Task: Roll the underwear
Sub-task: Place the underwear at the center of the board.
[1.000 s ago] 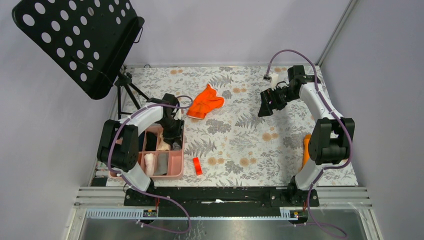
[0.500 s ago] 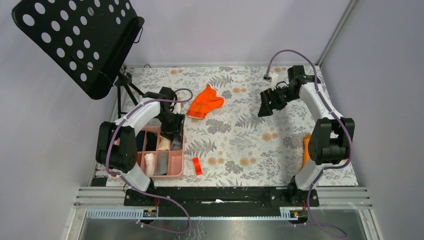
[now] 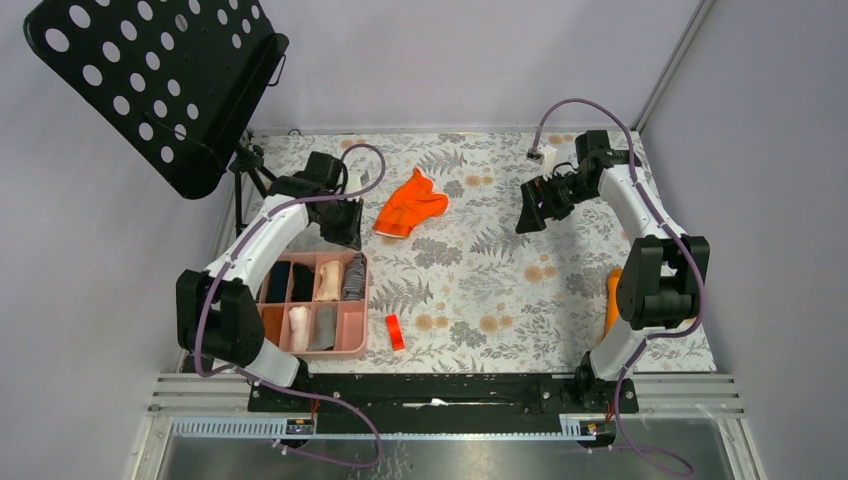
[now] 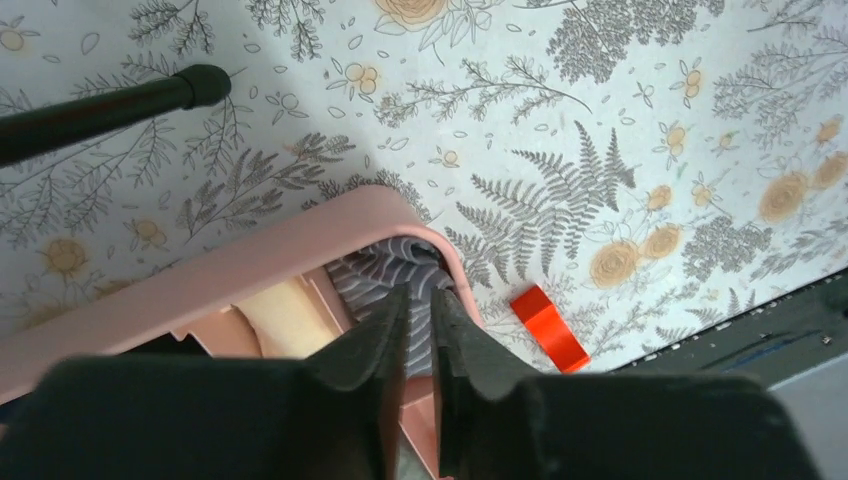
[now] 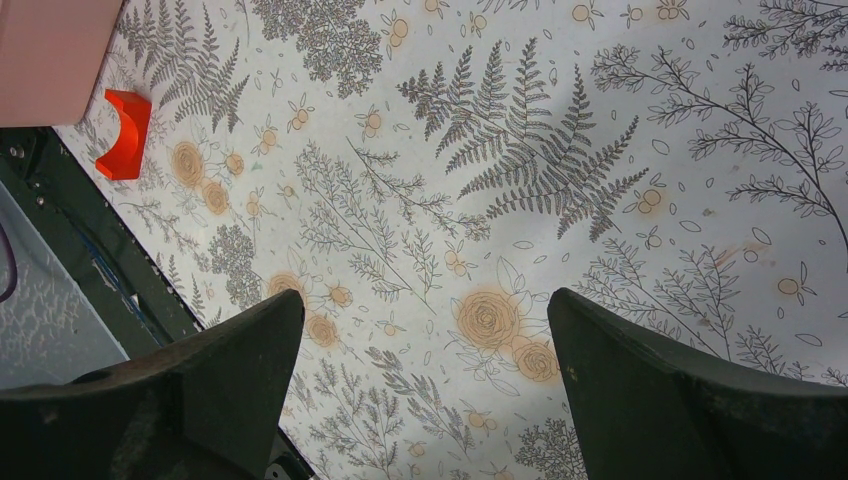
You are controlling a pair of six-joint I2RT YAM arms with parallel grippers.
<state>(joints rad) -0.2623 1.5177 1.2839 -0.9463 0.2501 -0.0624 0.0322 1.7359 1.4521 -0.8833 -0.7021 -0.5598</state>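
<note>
Bright orange underwear (image 3: 410, 205) lies crumpled on the floral cloth near the back middle. Grey striped underwear (image 4: 395, 268) sits rolled in the far right compartment of the pink organiser tray (image 4: 300, 232), also seen in the top view (image 3: 353, 278). My left gripper (image 4: 420, 292) hangs above that compartment, its jaws a narrow slit apart with nothing between them; in the top view it (image 3: 343, 225) is between the tray and the orange underwear. My right gripper (image 5: 425, 310) stands wide open and empty over bare cloth, at the right back (image 3: 527, 215).
Other tray compartments hold beige (image 3: 328, 280), dark (image 3: 290, 282) and grey (image 3: 322, 325) rolls. A small red block (image 3: 395, 332) lies right of the tray. An orange cylinder (image 3: 612, 300) sits by the right arm. A black perforated stand (image 3: 150, 80) on a tripod (image 4: 110, 105) stands back left.
My left gripper has lifted out of the tray and moved back toward the far edge, its jaws narrowing. The grey striped roll stays in its compartment. The right arm has not moved.
</note>
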